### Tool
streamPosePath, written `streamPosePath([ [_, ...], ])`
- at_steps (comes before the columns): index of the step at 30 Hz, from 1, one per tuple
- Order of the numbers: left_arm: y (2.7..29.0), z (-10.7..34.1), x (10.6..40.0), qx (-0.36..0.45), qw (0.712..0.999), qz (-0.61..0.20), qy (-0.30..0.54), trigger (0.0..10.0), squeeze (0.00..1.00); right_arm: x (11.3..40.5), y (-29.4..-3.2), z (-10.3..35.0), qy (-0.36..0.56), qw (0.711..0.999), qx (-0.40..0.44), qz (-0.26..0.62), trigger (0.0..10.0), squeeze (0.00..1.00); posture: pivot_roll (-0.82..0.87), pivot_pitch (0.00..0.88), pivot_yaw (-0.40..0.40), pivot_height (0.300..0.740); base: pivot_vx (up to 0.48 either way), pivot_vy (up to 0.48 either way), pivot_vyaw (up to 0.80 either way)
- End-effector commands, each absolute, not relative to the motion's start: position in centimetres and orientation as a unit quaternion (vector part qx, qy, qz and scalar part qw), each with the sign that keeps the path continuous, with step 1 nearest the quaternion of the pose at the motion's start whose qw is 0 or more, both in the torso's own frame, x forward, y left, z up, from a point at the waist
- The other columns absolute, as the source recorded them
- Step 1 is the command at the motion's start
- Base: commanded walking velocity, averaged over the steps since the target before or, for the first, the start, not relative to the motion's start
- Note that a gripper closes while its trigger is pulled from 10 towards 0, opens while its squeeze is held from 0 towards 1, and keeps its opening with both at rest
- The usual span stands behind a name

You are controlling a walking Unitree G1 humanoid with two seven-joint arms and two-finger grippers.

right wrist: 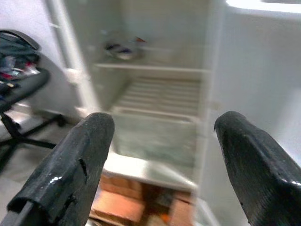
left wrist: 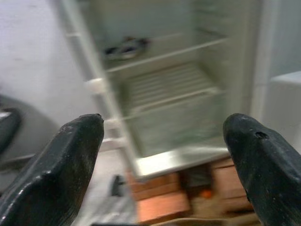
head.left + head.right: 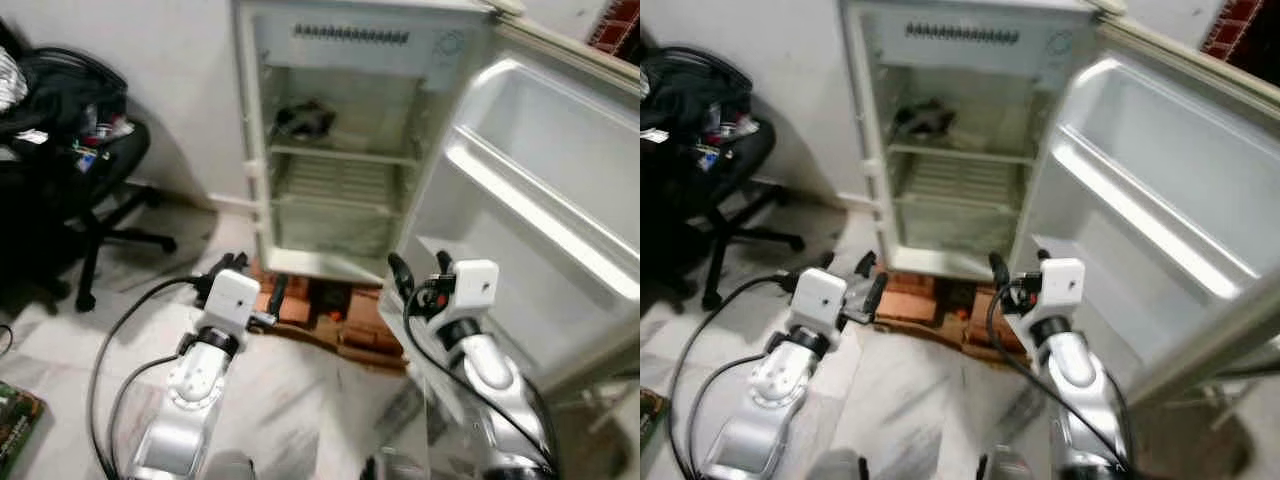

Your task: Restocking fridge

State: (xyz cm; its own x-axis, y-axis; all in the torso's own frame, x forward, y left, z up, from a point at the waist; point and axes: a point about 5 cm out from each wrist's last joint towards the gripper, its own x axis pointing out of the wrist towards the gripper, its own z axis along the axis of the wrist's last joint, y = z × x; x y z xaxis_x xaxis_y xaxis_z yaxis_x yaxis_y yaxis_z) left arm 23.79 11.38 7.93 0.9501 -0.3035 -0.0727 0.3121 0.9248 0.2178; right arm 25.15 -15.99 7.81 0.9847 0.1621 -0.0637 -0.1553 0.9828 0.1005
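Note:
A small white fridge (image 3: pixel 262 150) stands open in front of me, its door (image 3: pixel 540 200) swung out to the right with bare door shelves. A dark item (image 3: pixel 305 118) lies on the upper shelf. Below it are a wire shelf (image 3: pixel 335 180) and a clear drawer (image 3: pixel 325 230). My left gripper (image 3: pixel 248 275) is raised low before the fridge's left side, open and holding nothing. My right gripper (image 3: pixel 420 268) is up near the door's lower inner corner, also open with nothing between its fingers. Both wrist views look between the black fingers (image 2: pixel 70 155) (image 1: pixel 80 155) into the fridge.
The fridge rests on red bricks (image 3: pixel 340 325) on a pale marble floor. A black office chair (image 3: pixel 70 170) piled with bags stands at the left by the wall. Black cables (image 3: pixel 130 320) trail from my arms. A green object (image 3: pixel 12 420) lies at the lower left.

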Motion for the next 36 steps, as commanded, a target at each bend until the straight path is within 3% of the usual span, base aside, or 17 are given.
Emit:
streamPosePath([
  [1,11.3,8.2,23.9,0.121,0.979,-0.163,0.015,10.0,0.00,25.1,-15.7,7.8,0.043,0.993,0.059,0.096,10.0,0.00,0.03,0.036,-0.018,0.740,0.000,-0.480,0.00],
  [13,10.8,8.1,23.4,0.113,0.975,-0.191,0.020,10.0,0.00,24.7,-14.3,5.8,0.129,0.975,0.067,0.169,10.0,0.00,0.03,0.035,-0.016,0.740,0.000,-0.469,0.00],
  [26,10.6,8.0,23.2,0.116,0.972,-0.205,0.024,10.0,0.00,24.0,-13.1,5.3,0.170,0.949,0.090,0.249,10.0,0.00,0.03,0.039,-0.017,0.740,-0.270,-0.395,0.00],
  [33,10.8,8.1,23.2,0.114,0.973,-0.201,0.020,10.0,0.00,23.5,-12.9,5.4,0.185,0.929,0.100,0.306,10.0,0.00,0.03,0.039,-0.018,0.740,0.000,0.000,0.00],
  [36,11.3,8.0,23.4,0.119,0.975,-0.184,0.028,10.0,0.00,24.5,-14.7,5.6,0.166,0.949,0.059,0.262,10.0,0.00,0.04,0.039,-0.019,0.740,0.000,0.000,0.00],
])
